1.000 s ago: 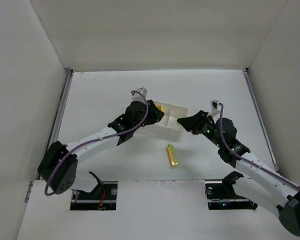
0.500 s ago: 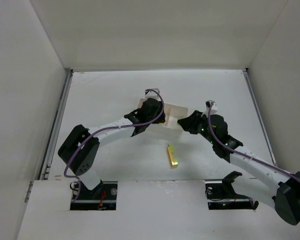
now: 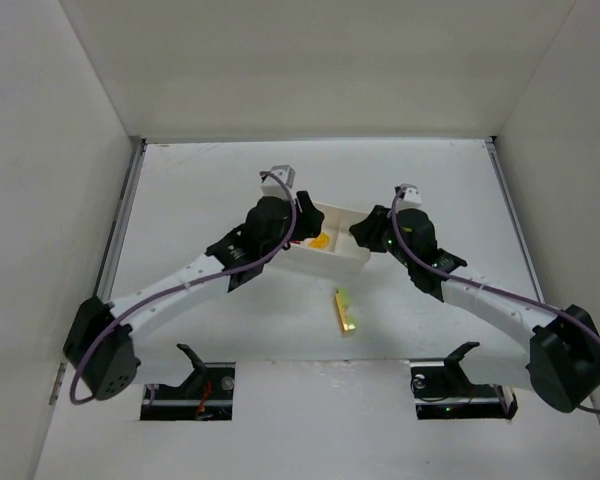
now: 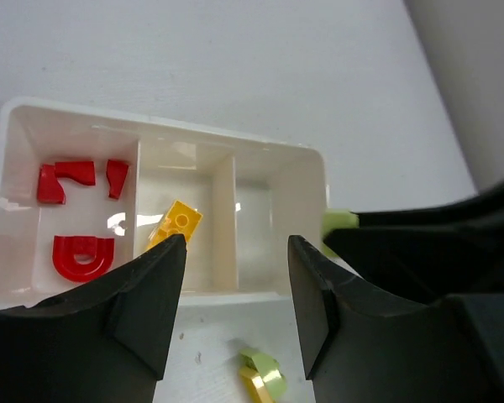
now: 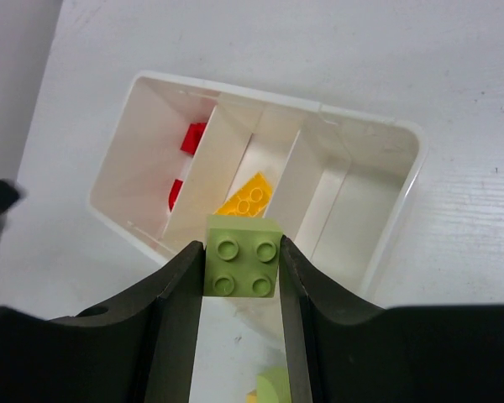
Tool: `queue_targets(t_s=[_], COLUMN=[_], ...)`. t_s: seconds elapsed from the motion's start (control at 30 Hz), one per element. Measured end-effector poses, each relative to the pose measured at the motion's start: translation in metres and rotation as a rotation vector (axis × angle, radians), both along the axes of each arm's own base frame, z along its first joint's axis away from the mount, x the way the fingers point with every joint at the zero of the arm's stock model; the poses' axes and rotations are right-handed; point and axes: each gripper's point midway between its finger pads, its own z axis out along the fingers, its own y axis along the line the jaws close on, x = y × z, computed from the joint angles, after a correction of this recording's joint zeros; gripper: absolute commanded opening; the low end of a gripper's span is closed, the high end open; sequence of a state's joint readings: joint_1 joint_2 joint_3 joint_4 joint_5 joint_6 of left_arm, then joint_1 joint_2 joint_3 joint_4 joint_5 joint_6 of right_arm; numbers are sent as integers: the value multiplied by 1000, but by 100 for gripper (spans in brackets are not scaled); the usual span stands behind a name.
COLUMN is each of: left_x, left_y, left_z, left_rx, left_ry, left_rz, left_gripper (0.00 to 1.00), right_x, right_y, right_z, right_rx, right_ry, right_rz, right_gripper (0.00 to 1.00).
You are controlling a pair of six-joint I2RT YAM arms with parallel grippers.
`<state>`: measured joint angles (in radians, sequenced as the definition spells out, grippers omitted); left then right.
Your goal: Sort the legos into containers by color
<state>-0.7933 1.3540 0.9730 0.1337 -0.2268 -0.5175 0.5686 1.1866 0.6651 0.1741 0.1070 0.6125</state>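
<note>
The white tray [image 3: 352,258] has three compartments. In the left wrist view its left compartment [image 4: 17,193] holds three red bricks [image 4: 82,257], the middle one holds a yellow-orange brick [image 4: 178,222], and the right one [image 4: 265,243] is bare. My left gripper [image 4: 237,252] is open and empty, just over the tray's near wall; from above it [image 3: 294,230] sits at the tray's left end. My right gripper [image 5: 241,249] is shut on a pale yellow-green brick [image 5: 241,267] over the tray's near wall, and from above it [image 3: 364,232] is at the tray's right end.
A joined yellow and pale green piece [image 3: 346,311] lies on the table in front of the tray, also seen in the left wrist view [image 4: 263,379]. White walls enclose the table on three sides.
The left gripper reached over the tray, then drew back left, and a yellow-orange brick now lies in the middle compartment. The right gripper moved down to the tray's right end.
</note>
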Motion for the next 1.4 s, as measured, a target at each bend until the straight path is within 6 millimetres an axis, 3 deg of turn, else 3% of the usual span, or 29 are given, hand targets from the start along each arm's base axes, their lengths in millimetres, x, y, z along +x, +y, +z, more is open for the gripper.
queue_targets(t_s=[0.1, 0.17, 0.4, 0.5, 0.63, 0.77, 0.87, 0.93, 1.1, 1.27, 1.4], left_x=[-21, -36, -89, -107, -123, -136, -142, -144, -143, -137, -137], left_y=[16, 27, 58, 59, 53, 44, 40, 40, 39, 39, 46], left_z=[29, 30, -25, -32, -36, -42, -50, -58, -67, -72, -91], left_rx=[-83, -114, -111, -124, -140, -140, -132, -129, -151, -227, -261], left_ry=[-58, -69, 23, 49, 73, 96, 116, 141, 188, 247, 308], left_rz=[5, 12, 16, -10, -51, -90, -109, -103, -79, -35, -3], left_gripper=[48, 48, 48, 48, 48, 48, 48, 48, 48, 48, 48], right_x=[4, 6, 8, 5, -5, -38, -74, -97, -142, -178, -190], right_y=[2, 1, -6, -11, -17, -2, 13, 17, 19, 28, 31], right_z=[-5, -7, -6, 5, 26, 32, 10, -16, -77, -100, -110], right_rx=[-31, -47, -92, -88, -72, -53, -59, -83, -176, -215, -229], right_ry=[10, 12, -1, -22, -62, -74, -11, 63, 249, 349, 390], right_rz=[-4, -14, -56, -65, -71, -4, 76, 117, 172, 224, 231], right_gripper=[36, 45, 59, 59, 48, 42, 51, 60, 65, 67, 67])
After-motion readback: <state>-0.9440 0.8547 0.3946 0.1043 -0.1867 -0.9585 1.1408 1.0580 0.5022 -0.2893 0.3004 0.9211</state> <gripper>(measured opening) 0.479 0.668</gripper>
